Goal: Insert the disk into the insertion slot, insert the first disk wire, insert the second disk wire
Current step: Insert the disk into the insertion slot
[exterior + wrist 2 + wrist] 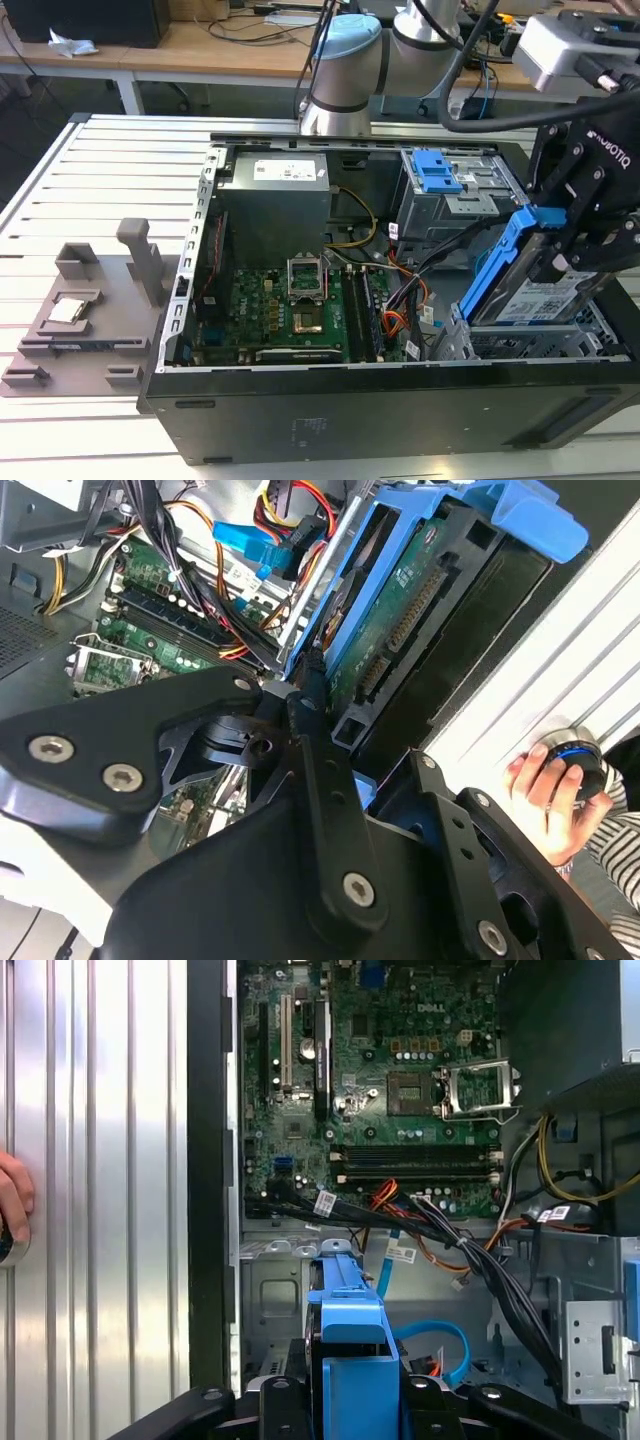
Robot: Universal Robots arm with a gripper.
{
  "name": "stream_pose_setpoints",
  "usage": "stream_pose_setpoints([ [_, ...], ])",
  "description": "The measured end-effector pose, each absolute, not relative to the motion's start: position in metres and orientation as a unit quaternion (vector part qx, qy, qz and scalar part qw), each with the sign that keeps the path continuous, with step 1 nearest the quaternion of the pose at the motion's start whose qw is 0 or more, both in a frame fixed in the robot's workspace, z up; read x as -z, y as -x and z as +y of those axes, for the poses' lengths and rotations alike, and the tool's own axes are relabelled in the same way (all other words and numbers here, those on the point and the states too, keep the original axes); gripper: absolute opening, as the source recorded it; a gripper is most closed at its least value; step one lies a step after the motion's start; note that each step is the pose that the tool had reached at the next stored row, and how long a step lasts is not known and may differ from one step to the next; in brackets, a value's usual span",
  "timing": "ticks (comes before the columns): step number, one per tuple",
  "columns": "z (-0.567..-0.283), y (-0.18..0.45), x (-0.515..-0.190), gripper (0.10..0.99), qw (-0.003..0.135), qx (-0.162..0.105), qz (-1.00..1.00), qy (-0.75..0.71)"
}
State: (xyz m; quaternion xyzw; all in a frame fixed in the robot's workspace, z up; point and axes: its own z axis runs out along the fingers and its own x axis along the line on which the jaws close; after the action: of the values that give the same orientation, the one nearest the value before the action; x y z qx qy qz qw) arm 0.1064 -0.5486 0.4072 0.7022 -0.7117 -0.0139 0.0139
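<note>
**Gripper (348, 1398) clamped on the disk (540, 290), tilted over the insertion slot (520, 345)**

Black finger links of mine crowd the foreground in both wrist views, closed on the bright blue carrier that frames the disk. In the exterior view the disk hangs tilted in my grasp. Its lower end meets the top of the insertion slot, the silver perforated cage directly beneath me. How deep it sits I cannot tell.

A bundle of black wires (480, 1260) runs across the case just beyond the carrier, with orange and red leads among them. A blue cable (440, 1324) loops close beside the disk's edge. Past those lies the green motherboard (390, 1070), its memory slots and processor socket uncovered.

Beside me, further into the case, stands a grey metal cage (455, 200) with a blue tab (436, 170) on top, and beyond it the power supply (275, 195). All of these sit inside the open computer case (350, 420), which lies on its side on a slatted table (60, 200).

Well apart from me, across the case, a grey fixture (90, 310) rests on the table. Near me, outside the case wall, a person's hand (545, 785) lies on the slats, closed around a small dark round object (575, 760).
</note>
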Motion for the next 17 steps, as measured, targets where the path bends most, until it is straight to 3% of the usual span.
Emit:
stream_pose_setpoints([
  [17,-0.549,-0.106,-0.379,0.361,0.014,0.014,-0.712,-0.702],
])
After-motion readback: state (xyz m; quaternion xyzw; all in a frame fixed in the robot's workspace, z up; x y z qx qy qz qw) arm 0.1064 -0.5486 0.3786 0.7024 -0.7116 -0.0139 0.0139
